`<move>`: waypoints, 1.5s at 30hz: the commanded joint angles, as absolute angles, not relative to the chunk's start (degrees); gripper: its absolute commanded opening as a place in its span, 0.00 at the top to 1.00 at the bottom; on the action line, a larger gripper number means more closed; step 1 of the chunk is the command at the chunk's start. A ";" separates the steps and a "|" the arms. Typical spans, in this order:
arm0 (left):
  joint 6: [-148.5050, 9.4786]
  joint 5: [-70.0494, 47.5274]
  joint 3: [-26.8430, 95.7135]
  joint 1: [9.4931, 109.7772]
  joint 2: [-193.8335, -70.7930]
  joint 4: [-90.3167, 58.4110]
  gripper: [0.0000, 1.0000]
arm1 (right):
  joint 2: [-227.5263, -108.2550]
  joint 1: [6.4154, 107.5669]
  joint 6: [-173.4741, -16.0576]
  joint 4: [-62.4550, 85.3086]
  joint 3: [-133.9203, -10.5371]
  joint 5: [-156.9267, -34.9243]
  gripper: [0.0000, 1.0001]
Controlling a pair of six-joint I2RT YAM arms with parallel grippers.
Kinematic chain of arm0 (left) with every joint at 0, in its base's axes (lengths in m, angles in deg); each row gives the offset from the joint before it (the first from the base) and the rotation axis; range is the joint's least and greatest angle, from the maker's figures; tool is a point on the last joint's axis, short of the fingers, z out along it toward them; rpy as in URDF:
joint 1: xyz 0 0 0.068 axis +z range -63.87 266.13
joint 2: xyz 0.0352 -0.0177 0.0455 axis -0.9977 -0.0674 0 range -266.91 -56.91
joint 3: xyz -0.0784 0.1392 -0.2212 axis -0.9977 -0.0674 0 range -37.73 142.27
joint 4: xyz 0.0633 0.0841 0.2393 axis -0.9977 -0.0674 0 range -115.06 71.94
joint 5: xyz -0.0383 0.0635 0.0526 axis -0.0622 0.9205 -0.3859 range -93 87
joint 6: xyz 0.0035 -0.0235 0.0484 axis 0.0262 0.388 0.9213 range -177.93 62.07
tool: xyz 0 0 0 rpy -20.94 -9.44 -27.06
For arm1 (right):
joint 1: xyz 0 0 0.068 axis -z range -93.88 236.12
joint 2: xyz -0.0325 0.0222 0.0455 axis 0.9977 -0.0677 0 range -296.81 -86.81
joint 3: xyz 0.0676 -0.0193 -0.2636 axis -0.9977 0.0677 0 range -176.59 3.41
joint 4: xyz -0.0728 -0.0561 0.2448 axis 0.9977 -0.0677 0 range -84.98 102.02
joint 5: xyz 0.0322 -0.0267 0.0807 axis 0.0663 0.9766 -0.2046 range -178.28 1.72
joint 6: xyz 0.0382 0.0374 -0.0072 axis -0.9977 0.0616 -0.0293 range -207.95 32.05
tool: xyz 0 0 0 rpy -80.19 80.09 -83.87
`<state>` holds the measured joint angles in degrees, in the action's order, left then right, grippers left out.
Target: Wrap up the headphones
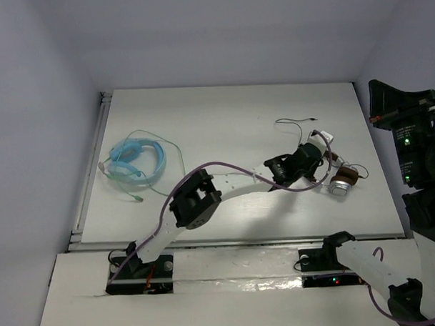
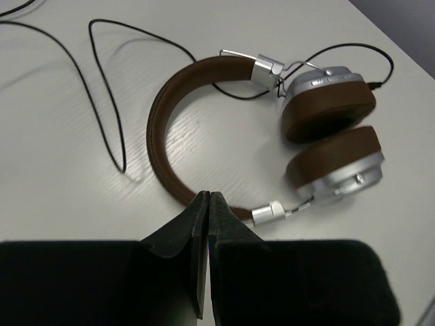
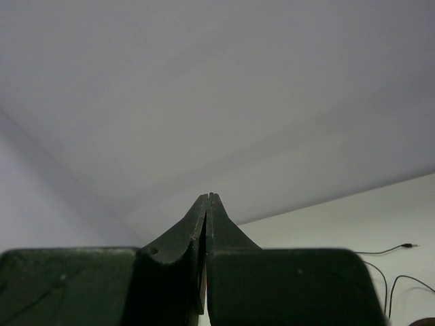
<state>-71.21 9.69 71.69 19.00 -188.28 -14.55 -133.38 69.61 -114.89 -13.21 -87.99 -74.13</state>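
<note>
Although the left gripper (image 2: 207, 195) had its two fingers pressed flat together with nothing between them, its tip stood right at the near arc of the headband (image 2: 160, 136), low in the middle of the left wrist view. Whether it touched the band could not be told. The right gripper (image 3: 207, 197) was likewise closed on nothing and faced mostly bare wall (only a strip of table and a scrap of thin wire showed at the lower right of its frame).

The headphones (image 1: 341, 181) lay flat on the table toward the right of the overhead frame, partly hidden there under the left arm (image 1: 240, 187). In the left wrist view the two ear cups (image 2: 329, 109) sat side by side at the right, pads showing.

The cable (image 2: 109, 102) sprawled in loose loops across the upper left of that view, with one stretch passing behind the headband toward the upper cup. No turn of it went around the band or cups, so by my reading the wrapping had not started: the cable had yet to be gathered and wound.

The table (image 1: 230, 119) was plain white, boxed in by pale walls (image 1: 227, 34). A pair of light-blue headphones (image 1: 135, 160) lay at the left of the overhead frame, well apart from the work.
</note>
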 commanded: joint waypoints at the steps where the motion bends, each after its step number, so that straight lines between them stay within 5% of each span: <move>1: -69.45 11.77 84.58 19.07 -193.63 -20.59 0.99 | -132.26 69.95 -113.97 -13.29 -86.60 -75.27 1.00; 7: -69.09 12.39 98.40 19.60 -203.58 -25.00 0.78 | -131.28 69.95 -114.32 -13.12 -84.66 -77.74 1.00; 18: -71.29 7.73 101.83 23.20 -208.95 -26.14 0.63 | -130.32 69.95 -114.49 -12.41 -82.29 -79.85 1.00; 33: -70.68 4.82 104.03 24.87 -214.05 -27.98 0.54 | -129.08 69.95 -115.28 -10.92 -80.97 -83.01 1.00; 41: -67.34 16.08 103.86 23.82 -214.58 -31.51 0.48 | -128.56 69.95 -116.34 -9.51 -78.60 -84.50 1.00; 44: -67.86 13.62 103.68 23.82 -215.20 -31.15 0.55 | -128.47 69.95 -116.51 -9.42 -77.90 -84.77 1.00; 45: -67.95 12.83 103.68 23.30 -215.37 -31.33 0.69 | -128.38 69.95 -116.52 -9.42 -77.81 -84.94 1.00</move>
